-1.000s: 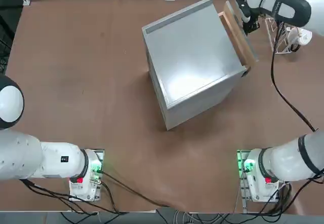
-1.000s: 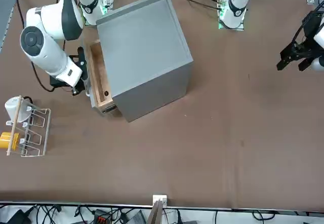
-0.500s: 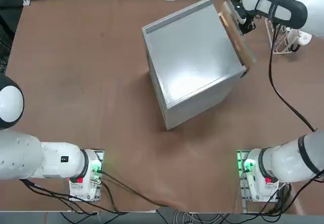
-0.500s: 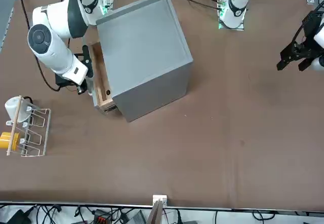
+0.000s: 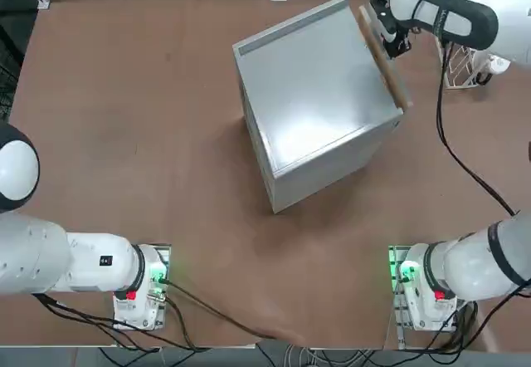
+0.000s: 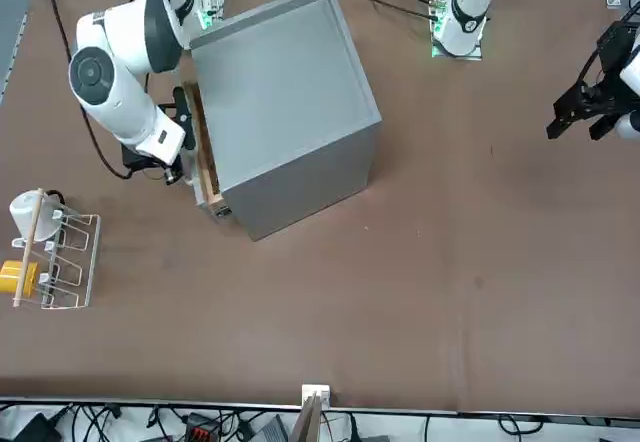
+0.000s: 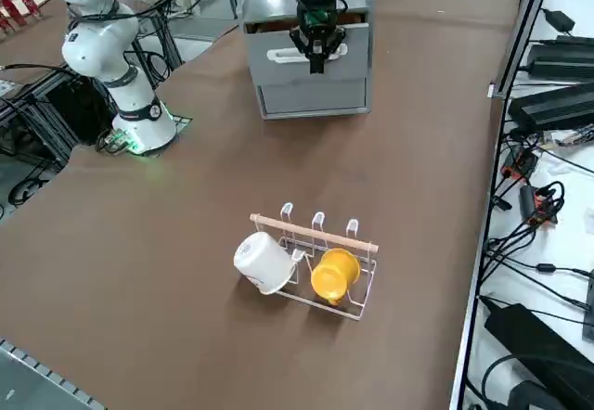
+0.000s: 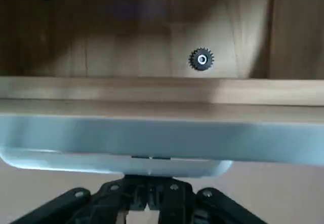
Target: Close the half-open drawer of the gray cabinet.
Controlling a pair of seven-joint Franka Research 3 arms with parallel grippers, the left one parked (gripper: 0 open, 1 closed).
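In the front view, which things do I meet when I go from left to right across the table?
Wire rack with a white cup and a yellow cup → right gripper → drawer → gray cabinet.

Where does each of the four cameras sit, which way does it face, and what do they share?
Top: overhead, facing down; both arm bases at the bottom, right gripper against the drawer of the gray cabinet.
Front: across the table, facing the robot; the working arm at left beside the cabinet.
Right side: raised at the robot's right, looking diagonally down at the drawer front and a wire rack.
Right wrist: on the arm, looking into the drawer, where a small gear lies.
Shared: all show the drawer, not yet fully shut.
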